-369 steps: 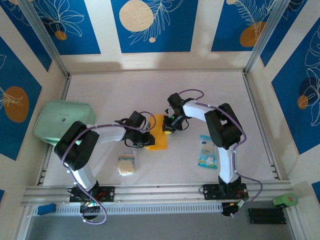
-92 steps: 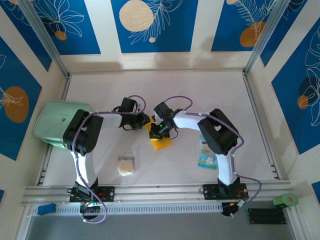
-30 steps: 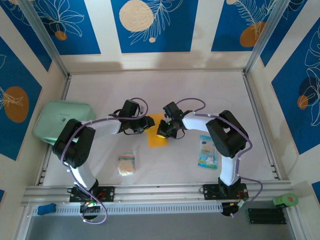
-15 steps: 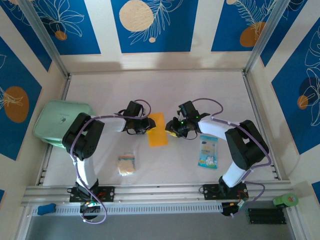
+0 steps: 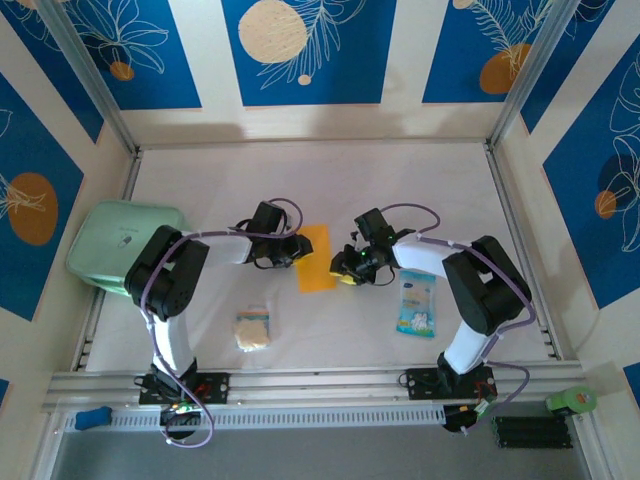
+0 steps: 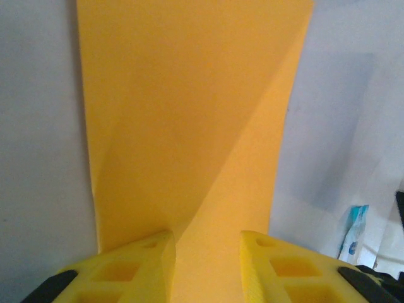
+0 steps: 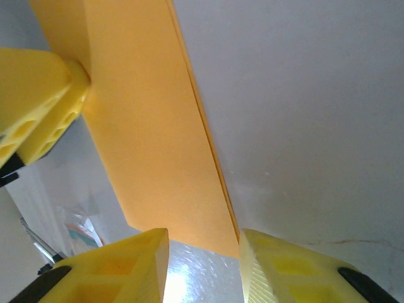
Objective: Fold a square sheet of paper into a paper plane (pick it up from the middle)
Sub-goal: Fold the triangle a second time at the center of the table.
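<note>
The square sheet of paper (image 5: 317, 257) lies flat on the white table, folded into a narrow orange-yellow strip running front to back. Diagonal shadow edges cross the sheet (image 6: 189, 126) in the left wrist view. My left gripper (image 5: 296, 250) sits low at the strip's left edge. It is open, and the paper lies under the gap of the left gripper (image 6: 205, 259). My right gripper (image 5: 343, 270) hovers just right of the strip's near end. The right gripper (image 7: 203, 259) is open with nothing held, and the paper's corner (image 7: 151, 145) lies just ahead of it.
A blue-white packet (image 5: 416, 302) lies right of the right gripper. A small beige spongy square (image 5: 253, 328) sits near the front left. A pale green case (image 5: 125, 240) rests at the left wall. Metal rails border the table.
My right gripper has opened, let go of the paper and risen a little. The strip now lies flat. The left gripper has moved toward the back.
</note>
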Controlling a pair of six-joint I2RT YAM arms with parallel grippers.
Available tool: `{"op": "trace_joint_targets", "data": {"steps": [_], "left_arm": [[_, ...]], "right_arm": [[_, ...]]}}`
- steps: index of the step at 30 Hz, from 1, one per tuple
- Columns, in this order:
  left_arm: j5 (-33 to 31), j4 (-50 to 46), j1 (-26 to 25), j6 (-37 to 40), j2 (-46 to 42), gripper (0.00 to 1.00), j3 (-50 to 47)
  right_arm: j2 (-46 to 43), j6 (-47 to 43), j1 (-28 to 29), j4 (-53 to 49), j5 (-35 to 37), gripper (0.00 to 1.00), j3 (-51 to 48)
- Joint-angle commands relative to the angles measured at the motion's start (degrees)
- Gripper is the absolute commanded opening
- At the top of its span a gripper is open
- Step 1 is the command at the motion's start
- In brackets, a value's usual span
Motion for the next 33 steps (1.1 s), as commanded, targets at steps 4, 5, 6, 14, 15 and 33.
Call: {"op": "trace_joint_targets", "data": {"steps": [4,5,6,14,15,33], "left_arm": [[-1.56,-0.08,-0.30,-0.34,-3.13,0.34,-0.24],[-2.23,-0.46,-0.21,-0.22,-2.90,0.34,-0.31],[-2.56,-0.52,-0.12,-0.19,-2.64,0.34,-0.37],[-4.05,-2.46,-0.12,-0.14,1.47,0.30,-0.11],[-4.32,-2.81,-0.12,-0.08,1.76,0.30,-0.13],[-5.61,-4.62,-0.12,-0.16,3.35,0.29,-1.14]], "right_arm": [[1.59,-2.21,0.57,-1.91,-1.23,0.34,1.49],[1.70,-2.29,0.57,-1.90,-1.22,0.34,1.56],[1.82,-2.48,0.61,-1.95,-1.26,0.34,1.58],[2.13,-3.61,0.55,-2.52,-1.03,0.33,1.89],[2.08,-3.71,0.57,-2.43,-1.03,0.33,1.84],[3.65,-6.95,1.18,-3.88,-3.04,0.32,2.93]]}}
